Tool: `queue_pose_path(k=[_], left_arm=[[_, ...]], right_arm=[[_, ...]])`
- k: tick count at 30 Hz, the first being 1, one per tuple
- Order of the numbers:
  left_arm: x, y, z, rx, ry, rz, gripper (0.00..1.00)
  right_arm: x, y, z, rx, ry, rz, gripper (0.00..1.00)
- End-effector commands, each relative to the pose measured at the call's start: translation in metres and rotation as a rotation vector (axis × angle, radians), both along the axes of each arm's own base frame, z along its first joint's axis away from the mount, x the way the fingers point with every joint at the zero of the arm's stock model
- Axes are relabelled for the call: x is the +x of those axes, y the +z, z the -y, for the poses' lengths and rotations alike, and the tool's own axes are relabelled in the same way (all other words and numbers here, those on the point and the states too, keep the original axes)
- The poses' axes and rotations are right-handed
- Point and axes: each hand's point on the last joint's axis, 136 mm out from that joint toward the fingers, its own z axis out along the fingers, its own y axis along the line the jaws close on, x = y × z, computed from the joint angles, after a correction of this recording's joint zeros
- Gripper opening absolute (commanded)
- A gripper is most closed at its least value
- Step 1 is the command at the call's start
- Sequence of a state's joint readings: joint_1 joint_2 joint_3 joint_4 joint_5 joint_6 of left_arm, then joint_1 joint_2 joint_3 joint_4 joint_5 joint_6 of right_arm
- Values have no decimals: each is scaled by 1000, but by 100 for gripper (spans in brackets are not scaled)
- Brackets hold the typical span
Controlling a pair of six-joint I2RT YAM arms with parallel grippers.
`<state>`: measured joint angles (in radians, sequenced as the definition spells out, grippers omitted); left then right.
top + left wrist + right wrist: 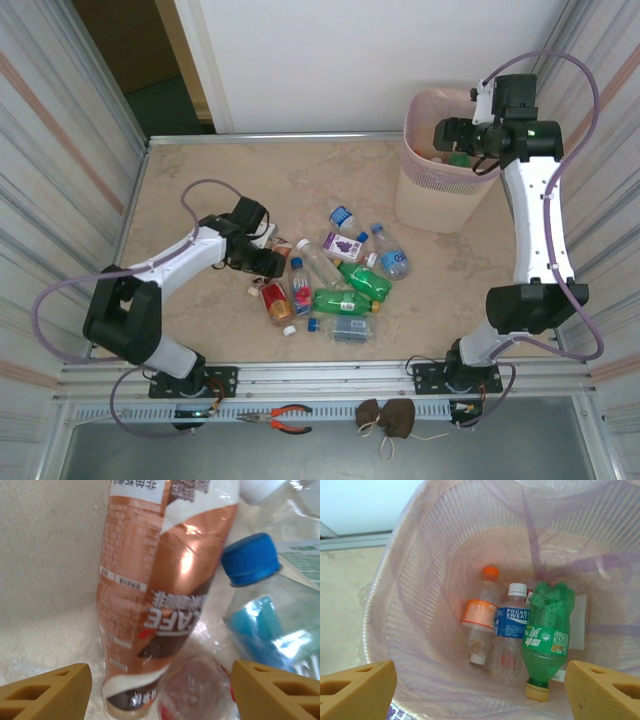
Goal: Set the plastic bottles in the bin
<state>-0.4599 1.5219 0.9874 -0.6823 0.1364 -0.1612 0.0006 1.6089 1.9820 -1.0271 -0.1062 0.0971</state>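
Observation:
Several plastic bottles [340, 275] lie in a loose pile at the table's middle. My left gripper [270, 262] is at the pile's left edge, open. In the left wrist view its fingers [50, 692] straddle a brown café-labelled bottle [160, 580] and a clear red-labelled bottle [200, 690], with a blue-capped bottle [250, 560] to the right. My right gripper [448, 133] hangs open over the pale-pink bin [430, 200] at the back right. Inside the bin [420, 580] lie an orange-labelled bottle [481, 612], a Pocari Sweat bottle [510, 625] and a green bottle [547, 635].
Striped curtains close in the left and right sides. Orange-handled pliers [290, 418] and a brown pouch [385, 418] rest on the front rail below the table edge. Bare table [200, 170] stretches behind the pile.

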Motion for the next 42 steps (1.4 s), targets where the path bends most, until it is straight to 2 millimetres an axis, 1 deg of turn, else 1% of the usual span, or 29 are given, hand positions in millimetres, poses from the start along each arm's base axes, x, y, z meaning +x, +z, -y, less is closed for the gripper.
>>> queue_pose_path(k=[1, 3, 6, 10, 12, 15, 18, 20, 22, 26, 30, 33, 39, 42], left_arm=[[24, 0, -1, 35, 14, 42, 74], [30, -7, -1, 45, 14, 31, 74], [41, -14, -1, 48, 29, 30, 69], [58, -17, -6, 48, 59, 40, 60], [67, -18, -8, 43, 69, 46, 58], [80, -20, -14, 54, 81, 52, 58], [87, -21, -18, 49, 90, 47, 58], [87, -19, -19, 51, 86, 44, 62], [83, -17, -20, 51, 83, 33, 66], [66, -15, -21, 34, 85, 0, 69], [47, -14, -26, 28, 105, -25, 69], [32, -19, -32, 40, 115, -49, 69], [12, -31, -37, 46, 120, -93, 63], [9, -33, -36, 42, 119, -100, 58]], right_arm=[[-8, 17, -4, 18, 1, 54, 86], [-9, 18, -2, 16, -2, 60, 86], [-10, 20, -3, 18, 0, 67, 86], [-10, 21, -4, 20, 3, 68, 86], [-10, 20, -4, 22, 3, 66, 85], [-10, 20, -4, 23, 2, 67, 85], [-10, 19, -5, 25, 3, 63, 85], [-12, 20, -6, 25, 5, 66, 85], [-13, 20, -7, 25, 5, 67, 85], [-17, 22, -10, 28, 10, 71, 85], [-21, 24, -13, 30, 16, 76, 85], [-23, 24, -15, 28, 20, 75, 85], [-28, 27, -18, 29, 26, 81, 85], [-31, 27, -18, 29, 28, 83, 85]])
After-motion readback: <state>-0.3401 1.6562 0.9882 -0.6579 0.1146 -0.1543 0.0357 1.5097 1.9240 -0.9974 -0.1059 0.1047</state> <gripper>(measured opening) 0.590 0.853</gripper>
